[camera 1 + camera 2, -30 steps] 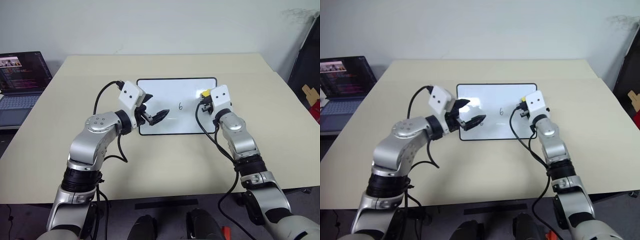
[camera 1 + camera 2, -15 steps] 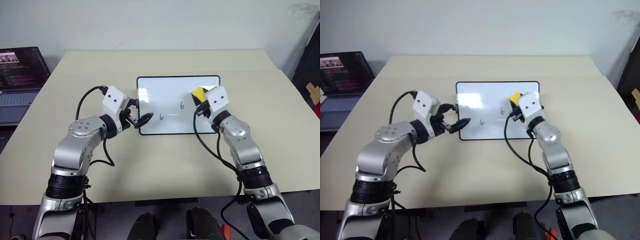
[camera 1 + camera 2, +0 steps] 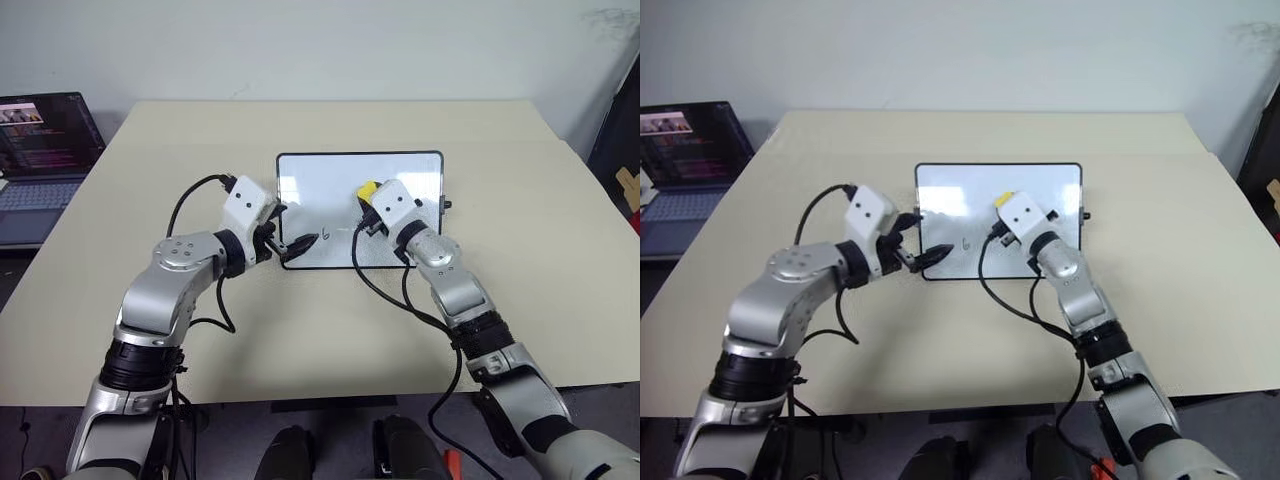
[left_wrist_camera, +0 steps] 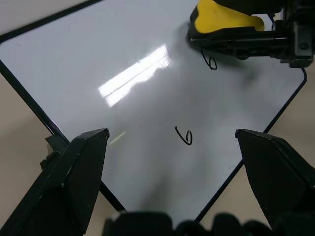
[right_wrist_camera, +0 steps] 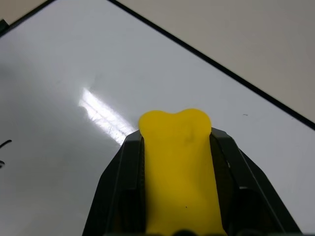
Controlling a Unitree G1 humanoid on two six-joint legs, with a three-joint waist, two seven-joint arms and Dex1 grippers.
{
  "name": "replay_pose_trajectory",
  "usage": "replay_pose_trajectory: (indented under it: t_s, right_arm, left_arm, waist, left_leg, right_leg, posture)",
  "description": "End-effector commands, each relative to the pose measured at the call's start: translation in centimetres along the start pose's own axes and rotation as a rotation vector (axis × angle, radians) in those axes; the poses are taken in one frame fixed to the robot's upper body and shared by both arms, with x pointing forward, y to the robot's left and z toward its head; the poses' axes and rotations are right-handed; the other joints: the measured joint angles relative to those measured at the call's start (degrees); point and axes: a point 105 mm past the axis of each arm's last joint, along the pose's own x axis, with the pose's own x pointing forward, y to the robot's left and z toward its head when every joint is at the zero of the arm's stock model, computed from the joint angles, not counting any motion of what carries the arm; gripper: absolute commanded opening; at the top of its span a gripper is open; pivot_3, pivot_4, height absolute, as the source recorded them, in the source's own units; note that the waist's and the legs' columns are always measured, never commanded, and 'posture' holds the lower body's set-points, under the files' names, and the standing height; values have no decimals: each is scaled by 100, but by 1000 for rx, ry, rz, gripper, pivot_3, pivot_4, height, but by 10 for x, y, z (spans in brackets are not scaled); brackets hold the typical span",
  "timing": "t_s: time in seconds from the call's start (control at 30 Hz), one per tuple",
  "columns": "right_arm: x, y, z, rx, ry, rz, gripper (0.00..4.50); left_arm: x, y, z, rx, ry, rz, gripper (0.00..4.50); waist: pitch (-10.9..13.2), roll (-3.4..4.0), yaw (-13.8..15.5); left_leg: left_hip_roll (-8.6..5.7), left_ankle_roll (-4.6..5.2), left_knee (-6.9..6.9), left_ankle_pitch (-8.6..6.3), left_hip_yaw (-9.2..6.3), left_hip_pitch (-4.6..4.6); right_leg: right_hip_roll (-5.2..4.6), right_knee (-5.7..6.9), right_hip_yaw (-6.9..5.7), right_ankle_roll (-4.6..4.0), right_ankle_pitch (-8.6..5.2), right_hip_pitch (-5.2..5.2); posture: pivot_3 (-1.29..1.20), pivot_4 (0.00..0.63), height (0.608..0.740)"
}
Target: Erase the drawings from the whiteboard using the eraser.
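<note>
A small whiteboard [image 3: 400, 170] with a thin black frame lies flat at the center of a beige table [image 3: 520, 290], slightly above the middle of the head view. Two small black marks shaped like a "6" are visible on it. One mark [image 4: 184, 136] sits near the board's lower left corner in the head view, just beside the left gripper [image 3: 300, 243]. The other mark [image 4: 210, 62] lies toward the middle of the board, right at the edge of the eraser [image 4: 224, 18].

The eraser is a yellow block, clamped between the two black fingers of the right gripper [image 5: 178, 147], which is closed tight on its sides. It is held over the middle of the board, well clear of the surface.

The left gripper has its fingers spread wide and grips nothing; it hovers at the board's lower left edge.

The upper and right parts of the board look clean. Judging from this, erasing is partly done, with two marks left to wipe, the nearer one about to be reached.

A laptop [image 3: 40, 150] stands at the far left edge of the frame.
</note>
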Motion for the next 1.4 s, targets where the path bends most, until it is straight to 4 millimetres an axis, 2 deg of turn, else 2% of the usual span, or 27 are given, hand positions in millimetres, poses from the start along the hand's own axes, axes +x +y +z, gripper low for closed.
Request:
replay_pose_trajectory:
  t_s: [0.03, 0.23, 0.33, 0.43, 0.6, 0.8, 0.87, 0.93, 1.07, 1.17, 1.3, 1.4]
  right_arm:
    - [0, 3, -9, 3, 38, 15, 1326]
    - [-20, 15, -55, 64, 194, 66, 1326]
    - [-24, 18, -60, 54, 212, 80, 1326]
    - [-25, 23, -60, 21, 216, 109, 1326]
    - [-19, 19, -47, -25, 169, 89, 1326]
    - [-5, -11, -11, -21, 42, -53, 1326]
    - [-3, -20, -5, -17, 27, -98, 1326]
    - [-2, -24, -8, -19, 42, -114, 1326]
    - [-6, -16, -23, -18, 92, -81, 1326]
    - [-12, 2, -32, -25, 119, 6, 1326]
    - [-18, 26, -34, -37, 115, 109, 1326]
    - [-17, 26, -31, -34, 104, 91, 1326]
  left_arm:
    - [0, -2, 13, 38, -37, -9, 4500]
    - [-1, -2, 13, 29, -44, -7, 4500]
    - [-1, -2, 14, 27, -46, -5, 4500]
    - [1, -3, 14, 24, -47, -5, 4500]
    - [0, -4, 13, 19, -47, -10, 4500]
    - [-1, -7, 9, 9, -37, -20, 4500]
    - [-1, -9, 6, 4, -30, -24, 4500]
    - [-3, -10, 2, -5, -20, -27, 4500]
    - [-8, -8, -11, -17, 14, -13, 4500]
    - [-11, -7, -16, -26, 25, -6, 4500]
    - [-12, -7, -17, -27, 27, -4, 4500]
    - [-12, -6, -17, -26, 26, 1, 4500]
  waist:
    - [-1, -1, 1]
    - [-9, -7, 1]
    - [-9, -7, 2]
    - [-8, -7, -2]
    - [-8, -7, -2]
    - [-6, -6, -16]
    - [-5, -5, -7]
    - [-5, -5, -2]
    - [-5, -5, -12]
    - [-6, -6, -6]
    - [-6, -6, -11]
    - [-6, -6, -15]
  left_leg:
    - [0, 0, 0, 0, 1, 1]
    - [0, 19, 6, -10, -1, 19]
    - [-1, 23, 11, -12, -3, 43]
    - [-2, 26, 4, -14, -3, 118]
    - [4, 25, 10, -9, -3, 120]
    - [5, 25, 9, -9, 0, 113]
    - [5, 24, 8, -9, -1, 109]
    - [5, 24, 5, -10, -3, 107]
    - [10, 21, -6, -12, -2, 99]
    - [9, 21, -6, -14, -1, 98]
    - [9, 23, -4, -14, -2, 104]
    - [8, 23, -2, -14, -1, 108]
  right_leg:
    - [0, 1, 1, 0, 0, 0]
    - [0, 16, 1, 0, 0, 15]
    - [0, 22, 0, 0, 2, 39]
    - [3, 17, 0, 0, 0, 112]
    - [31, 23, 6, -2, 1, 112]
    - [30, 25, 10, -4, 4, 100]
    - [30, 25, 9, -5, 4, 96]
    - [29, 25, 7, -6, 4, 94]
    - [13, 4, 8, -6, 1, 88]
    - [8, -1, 7, -6, 1, 89]
    - [9, 7, 4, -5, 1, 96]
    - [11, 16, 5, -6, 2, 96]
  posture:
    - [0, 150, 740]
    - [0, 150, 740]
    - [0, 150, 740]
    - [0, 150, 740]
    - [0, 150, 740]
    - [0, 150, 740]
    - [0, 150, 740]
    - [0, 150, 740]
    - [0, 150, 740]
    - [0, 150, 740]
    - [0, 150, 740]
    - [0, 150, 740]
